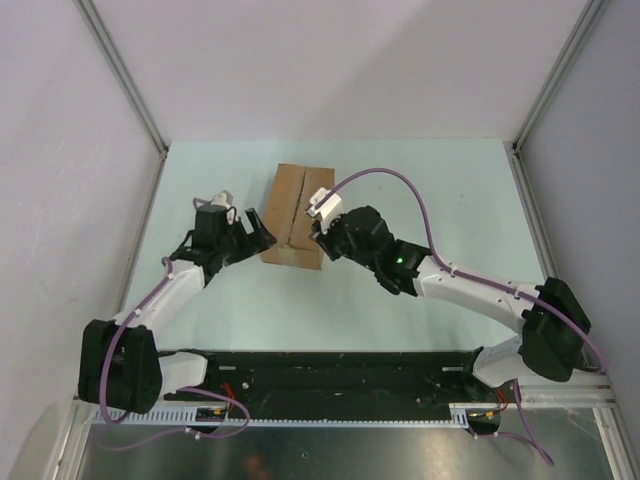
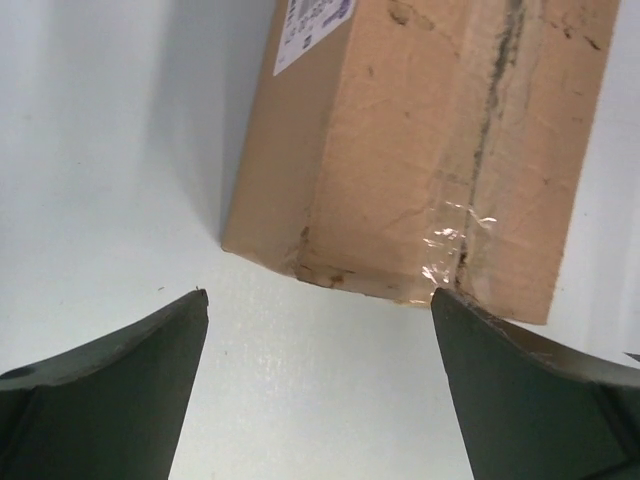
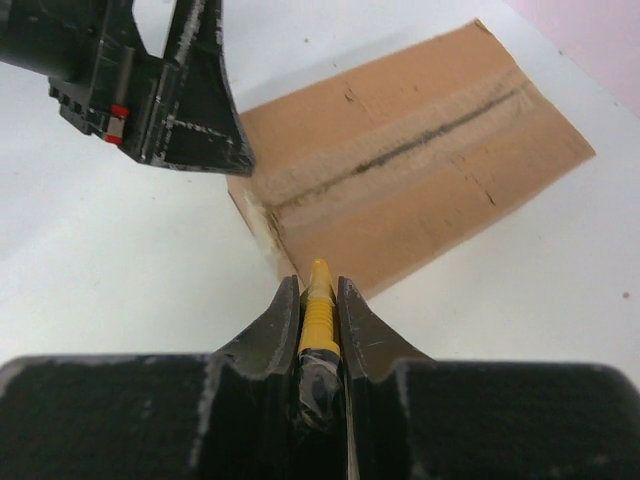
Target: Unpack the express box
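The express box point(image 1: 298, 215) is a brown carton lying closed on the pale table, with a dark centre seam point(image 3: 400, 150) and a white label point(image 2: 310, 25) on its left side. Clear tape point(image 2: 450, 235) shines at its near end. My left gripper point(image 1: 255, 228) is open and empty just left of the box's near corner; in the left wrist view point(image 2: 320, 295) the box point(image 2: 440, 150) lies just ahead of its fingers. My right gripper point(image 3: 318, 285) is shut on a yellow-black utility knife point(image 3: 318, 310), whose tip points at the near end of the box point(image 3: 420, 190).
White walls with metal corner posts close in the table on three sides. A black rail point(image 1: 330, 375) runs along the near edge between the arm bases. A purple cable point(image 1: 400, 185) arcs over the right arm. The left gripper point(image 3: 170, 90) shows close by in the right wrist view.
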`<act>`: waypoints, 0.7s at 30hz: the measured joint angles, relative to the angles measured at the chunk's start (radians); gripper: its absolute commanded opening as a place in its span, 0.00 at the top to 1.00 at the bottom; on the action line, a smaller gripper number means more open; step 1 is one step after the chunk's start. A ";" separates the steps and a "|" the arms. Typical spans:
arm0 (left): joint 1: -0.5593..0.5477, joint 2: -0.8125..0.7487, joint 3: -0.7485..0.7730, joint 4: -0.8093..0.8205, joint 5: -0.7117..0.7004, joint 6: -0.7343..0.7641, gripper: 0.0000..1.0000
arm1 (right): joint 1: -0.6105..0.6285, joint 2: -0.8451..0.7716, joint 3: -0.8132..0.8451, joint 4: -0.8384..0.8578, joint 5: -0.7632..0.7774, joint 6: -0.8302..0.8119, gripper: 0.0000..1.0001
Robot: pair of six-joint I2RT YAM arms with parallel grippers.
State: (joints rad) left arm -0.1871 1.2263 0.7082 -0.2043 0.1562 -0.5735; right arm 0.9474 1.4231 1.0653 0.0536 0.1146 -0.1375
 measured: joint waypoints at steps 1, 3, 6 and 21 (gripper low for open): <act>0.000 -0.006 0.004 0.000 0.001 0.007 0.00 | 0.005 0.013 0.009 0.010 -0.005 -0.008 1.00; 0.000 -0.020 0.011 0.000 0.002 0.018 0.00 | 0.013 0.038 0.027 0.038 -0.024 -0.023 1.00; 0.000 -0.023 0.029 0.000 0.001 0.028 0.01 | 0.021 0.072 0.052 0.064 -0.053 -0.050 1.00; 0.100 0.225 0.140 0.013 0.146 -0.040 0.22 | 0.082 0.183 0.097 0.113 -0.203 -0.262 1.00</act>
State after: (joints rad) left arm -0.0875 1.4517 0.8478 -0.1917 0.3019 -0.6132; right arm 1.0294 1.6066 1.1618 0.1665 -0.0879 -0.3996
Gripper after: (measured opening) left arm 0.807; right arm 0.159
